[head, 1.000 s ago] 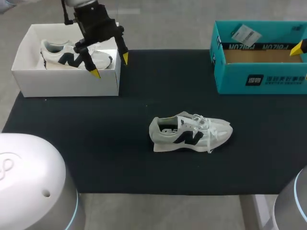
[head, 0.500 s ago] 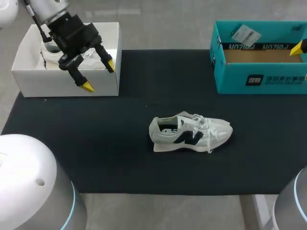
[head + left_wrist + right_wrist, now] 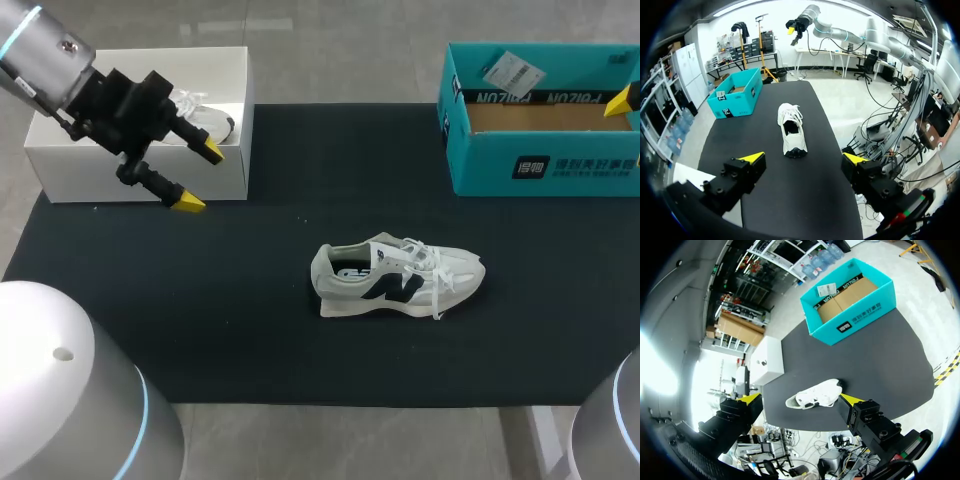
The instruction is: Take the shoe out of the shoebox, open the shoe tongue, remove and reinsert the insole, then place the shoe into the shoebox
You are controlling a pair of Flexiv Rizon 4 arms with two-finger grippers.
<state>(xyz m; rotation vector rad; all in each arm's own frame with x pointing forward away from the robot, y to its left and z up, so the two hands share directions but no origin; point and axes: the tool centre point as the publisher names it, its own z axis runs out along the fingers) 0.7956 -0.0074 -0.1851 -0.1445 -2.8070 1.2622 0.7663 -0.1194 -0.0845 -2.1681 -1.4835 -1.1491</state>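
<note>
A white shoe (image 3: 400, 280) with a dark side logo lies on its sole in the middle of the black mat (image 3: 230, 320), toe to the right and laces loose. My left gripper (image 3: 198, 177) hovers open and empty at the front right corner of the white shoebox (image 3: 70, 165), fingers pointing toward the mat. The left wrist view shows the shoe (image 3: 791, 130) well ahead of the left gripper (image 3: 804, 158). My right gripper (image 3: 800, 398) is open and empty, high above the table, with the shoe (image 3: 815, 394) far below it. One right fingertip (image 3: 622, 100) shows at the head view's right edge.
A second white shoe (image 3: 208, 117) lies inside the white shoebox, partly hidden by my left arm. A teal cardboard box (image 3: 540, 150), open on top with a paper tag on its rim, stands at the back right corner of the mat.
My left arm has swung left and toward the front, away from above the white shoebox. Its gripper has turned so the fingers point right. The middle shoe has not moved.
</note>
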